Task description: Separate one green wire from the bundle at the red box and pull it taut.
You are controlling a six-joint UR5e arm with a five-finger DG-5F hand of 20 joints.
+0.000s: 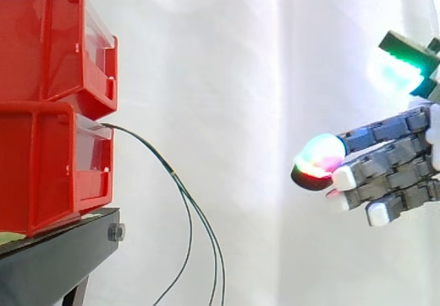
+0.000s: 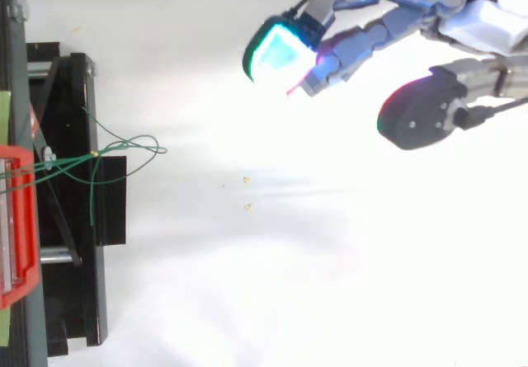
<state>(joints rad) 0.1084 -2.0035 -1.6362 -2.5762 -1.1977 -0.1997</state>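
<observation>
Green wires (image 1: 168, 169) come out from the gap between the two stacked red bins (image 1: 41, 113) at the left of the frame and droop in loose arcs past the edge of the black stand (image 1: 55, 258). They sag because nothing holds them. From above they cross in a slack loop (image 2: 97, 153) just off the stand's front. The hand (image 1: 385, 161) hangs at the right of the frame, well apart from the bundle. Its fingers are stretched toward the wires, relaxed and holding nothing, with the thumb spread away as if ready to pinch. I'd say the reach has barely begun.
</observation>
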